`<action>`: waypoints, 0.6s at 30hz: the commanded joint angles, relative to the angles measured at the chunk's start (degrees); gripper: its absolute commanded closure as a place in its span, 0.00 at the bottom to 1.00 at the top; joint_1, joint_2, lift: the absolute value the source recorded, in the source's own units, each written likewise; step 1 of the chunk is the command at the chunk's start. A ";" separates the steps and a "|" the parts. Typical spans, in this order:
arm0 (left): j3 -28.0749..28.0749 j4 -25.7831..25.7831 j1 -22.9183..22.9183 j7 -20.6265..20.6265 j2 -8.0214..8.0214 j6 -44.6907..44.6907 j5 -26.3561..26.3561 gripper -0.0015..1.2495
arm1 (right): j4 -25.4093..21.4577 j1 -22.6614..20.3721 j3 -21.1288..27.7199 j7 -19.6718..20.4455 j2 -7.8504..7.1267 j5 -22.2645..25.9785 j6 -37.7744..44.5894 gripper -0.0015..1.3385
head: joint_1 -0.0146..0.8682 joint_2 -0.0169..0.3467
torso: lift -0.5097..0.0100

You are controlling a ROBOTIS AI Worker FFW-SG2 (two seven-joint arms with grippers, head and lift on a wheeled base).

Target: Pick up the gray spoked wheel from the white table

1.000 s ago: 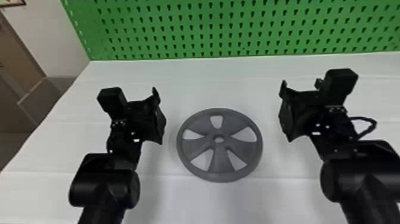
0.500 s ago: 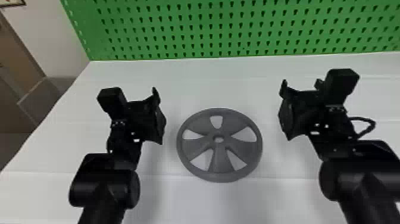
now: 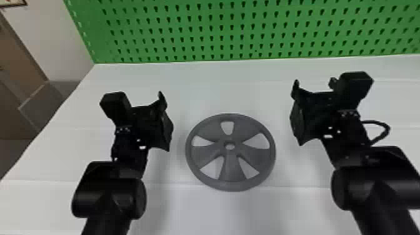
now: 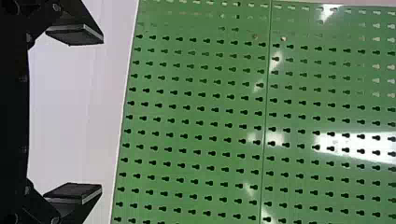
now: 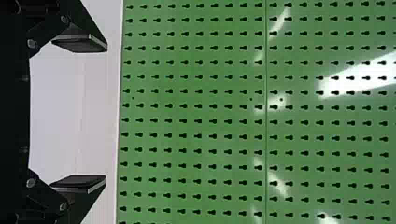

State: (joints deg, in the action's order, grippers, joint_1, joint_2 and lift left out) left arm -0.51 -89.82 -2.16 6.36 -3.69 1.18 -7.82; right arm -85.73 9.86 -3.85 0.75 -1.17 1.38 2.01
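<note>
The gray spoked wheel (image 3: 231, 168) lies flat on the white table (image 3: 225, 212), between the two arms in the head view. To its left is my left gripper (image 3: 161, 122), apart from the rim. On the other side, my right gripper (image 3: 297, 114) is held a little farther from it, also not touching. In the left wrist view, the left gripper (image 4: 74, 114) is open, with its two pads wide apart and nothing between them. The right wrist view has the right gripper (image 5: 80, 113) likewise open and holding nothing.
A green pegboard (image 3: 237, 28) stands upright along the table's back edge. At the far left, beyond the table's side edge, are a wall (image 3: 56, 40) and a brown panel (image 3: 18, 50). A cable (image 3: 379, 123) loops out beside the right wrist.
</note>
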 commanded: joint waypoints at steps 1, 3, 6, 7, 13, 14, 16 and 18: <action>-0.01 0.00 0.05 0.15 -0.09 0.23 0.00 0.13 | -1.37 -0.02 -0.10 -0.04 -0.06 -0.33 0.98 0.21 | 0.90 0.47 | 0.82; -0.01 0.00 0.14 0.23 -0.09 0.40 0.00 0.13 | -2.78 0.16 0.25 -0.04 0.02 -0.15 4.85 0.21 | 0.90 0.47 | 0.82; -0.01 0.00 0.14 0.32 0.00 0.58 0.00 0.13 | -7.70 1.47 1.04 0.48 0.37 2.05 21.72 0.21 | 0.90 0.47 | 0.82; -0.01 0.00 0.14 0.32 -0.09 0.58 0.00 0.13 | -9.11 2.62 1.22 0.48 0.20 1.78 27.96 0.21 | 0.90 0.47 | 0.82; 0.08 0.00 0.14 0.32 0.00 0.58 0.00 0.13 | -10.34 6.92 -1.86 0.48 -2.96 2.49 35.00 0.21 | 0.90 0.47 | 0.82; 0.08 0.00 0.14 0.32 0.00 0.67 0.00 0.13 | -10.51 7.80 -1.68 0.48 -2.79 2.57 37.19 0.21 | 0.90 0.47 | 0.82; -0.01 0.00 0.22 0.32 -0.09 0.58 0.00 0.13 | -10.78 9.47 -1.24 0.48 -2.17 2.31 41.24 0.21 | 0.90 0.47 | 0.82; -0.01 0.00 0.22 0.32 -0.09 0.58 0.00 0.13 | -10.78 11.05 -1.42 0.48 -1.91 2.05 44.14 0.21 | 0.90 0.47 | 0.82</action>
State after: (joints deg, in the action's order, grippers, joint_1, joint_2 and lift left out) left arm -0.45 -89.82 -1.99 6.68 -3.73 1.78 -7.82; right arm -96.26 17.89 -5.34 1.23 -3.66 3.58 39.89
